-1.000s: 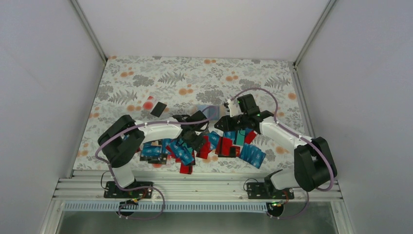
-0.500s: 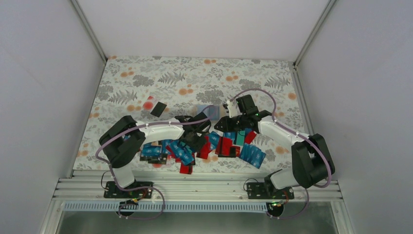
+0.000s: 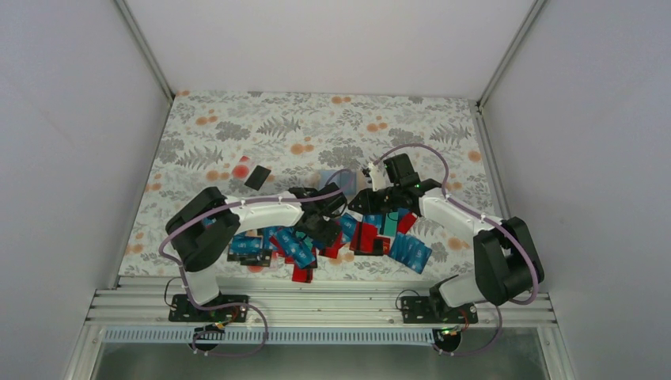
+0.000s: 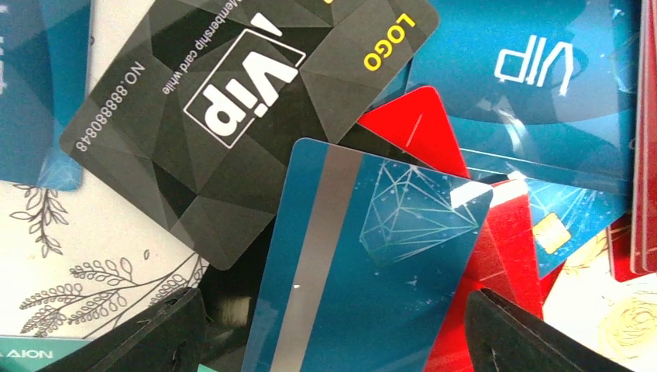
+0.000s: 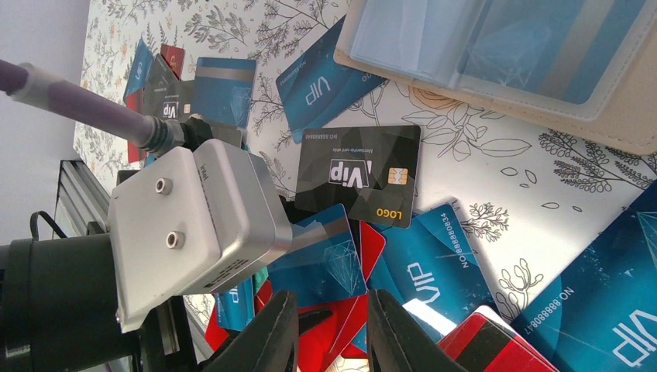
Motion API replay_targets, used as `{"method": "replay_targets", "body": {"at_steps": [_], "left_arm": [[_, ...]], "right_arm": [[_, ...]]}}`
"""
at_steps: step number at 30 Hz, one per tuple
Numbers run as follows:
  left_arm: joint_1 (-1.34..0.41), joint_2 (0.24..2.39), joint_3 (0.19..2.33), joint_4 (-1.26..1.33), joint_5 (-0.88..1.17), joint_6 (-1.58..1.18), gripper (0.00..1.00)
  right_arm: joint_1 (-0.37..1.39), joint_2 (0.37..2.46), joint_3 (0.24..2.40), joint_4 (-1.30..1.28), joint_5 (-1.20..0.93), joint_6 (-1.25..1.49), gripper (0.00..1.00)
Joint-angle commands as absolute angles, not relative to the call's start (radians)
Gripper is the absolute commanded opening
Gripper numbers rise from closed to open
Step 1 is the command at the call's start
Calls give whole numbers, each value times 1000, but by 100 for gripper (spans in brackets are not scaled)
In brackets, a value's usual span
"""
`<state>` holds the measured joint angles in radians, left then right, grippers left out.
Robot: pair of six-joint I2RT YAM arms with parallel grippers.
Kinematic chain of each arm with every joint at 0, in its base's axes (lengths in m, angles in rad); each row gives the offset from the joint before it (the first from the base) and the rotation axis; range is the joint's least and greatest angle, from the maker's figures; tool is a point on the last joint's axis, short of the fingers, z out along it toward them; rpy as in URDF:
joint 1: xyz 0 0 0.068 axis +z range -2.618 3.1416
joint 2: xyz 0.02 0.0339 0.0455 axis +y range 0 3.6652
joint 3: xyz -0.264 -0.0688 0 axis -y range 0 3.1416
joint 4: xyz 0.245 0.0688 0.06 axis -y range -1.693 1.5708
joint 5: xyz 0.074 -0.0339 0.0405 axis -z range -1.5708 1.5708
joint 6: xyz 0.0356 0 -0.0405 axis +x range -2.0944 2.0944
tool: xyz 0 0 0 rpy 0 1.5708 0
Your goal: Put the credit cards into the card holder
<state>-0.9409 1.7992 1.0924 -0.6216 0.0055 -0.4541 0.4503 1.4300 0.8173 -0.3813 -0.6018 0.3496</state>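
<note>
The credit cards [image 3: 356, 237] lie in a loose heap of blue, red and black near the table's front. My left gripper [image 4: 331, 310] is open just above the heap, its jaws standing wide on either side of a blue diamond-print card [image 4: 372, 256] without touching its edges. A black VIP card [image 4: 232, 116] lies just beyond it. My right gripper [image 5: 331, 333] hovers close by over the heap, its jaws a little apart with nothing between them. The beige card holder [image 5: 620, 108] lies open beyond the heap, with blue cards in its clear pockets.
The left wrist's silver camera housing [image 5: 194, 225] sits close to my right gripper. A lone black card [image 3: 257, 176] and a red one [image 3: 241, 169] lie at the back left. Grey walls enclose the flowered table [image 3: 237, 127].
The left gripper has edged slightly right over the heap, toward the right gripper. The right arm has barely shifted.
</note>
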Motion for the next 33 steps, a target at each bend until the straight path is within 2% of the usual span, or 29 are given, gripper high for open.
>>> {"method": "replay_targets", "body": {"at_steps": [1,8,20,33], "left_arm": [[-948,1814,1042,-647,-22,-422,83],[-966,1847,1015,-607,-16,-392,76],[-1002,1877,1029,-612,-14,-415,47],[-1001,1760,1075,-602,-1,-432,45]], "right_arm": [[451,1438,823,-357,-610,356,24],[451,1441,824,-359,-609,356,24],[449,1441,820,-356,-600,363,23],[420,1378,815,-374,-558,396,22]]}}
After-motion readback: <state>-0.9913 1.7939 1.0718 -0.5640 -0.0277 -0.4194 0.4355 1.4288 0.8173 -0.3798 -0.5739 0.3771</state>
